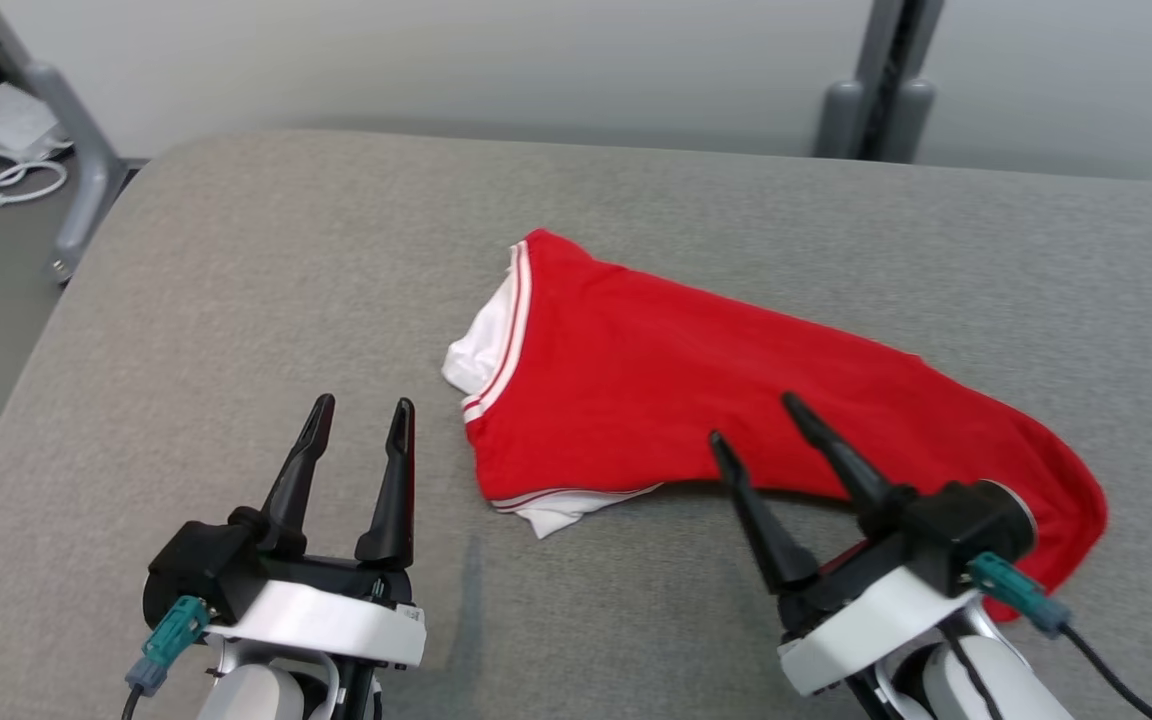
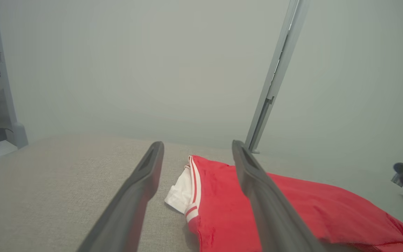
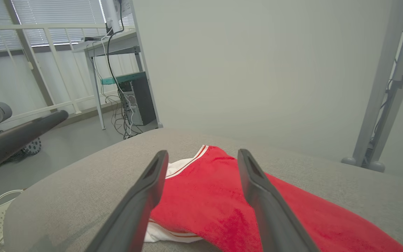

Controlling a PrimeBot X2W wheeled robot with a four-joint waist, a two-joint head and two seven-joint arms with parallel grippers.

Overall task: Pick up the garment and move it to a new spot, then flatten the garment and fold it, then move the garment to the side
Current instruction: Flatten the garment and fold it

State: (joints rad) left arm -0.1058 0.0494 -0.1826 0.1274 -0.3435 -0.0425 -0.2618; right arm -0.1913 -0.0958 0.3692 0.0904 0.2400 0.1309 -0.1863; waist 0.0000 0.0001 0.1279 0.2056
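Both grippers empty: left gripper [image 1: 364, 403] and right gripper [image 1: 754, 420], fingers spread wide. Red garment [image 1: 656, 380] lies rumpled mid-way across the grey pad [image 1: 236, 300], my right fingers poised over its near edge. Judged outstanding: flattening, folding, setting aside. Relocation cannot be confirmed.

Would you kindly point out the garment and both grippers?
garment [image 1: 696, 390], head view, middle of the red cloth.
left gripper [image 1: 364, 403], head view, between its fingertips.
right gripper [image 1: 752, 418], head view, between its fingertips.

Soft matt red cloth garment [image 1: 696, 390] with white trim, coarse grey woven fabric surface [image 1: 236, 300], matt black plastic jaws
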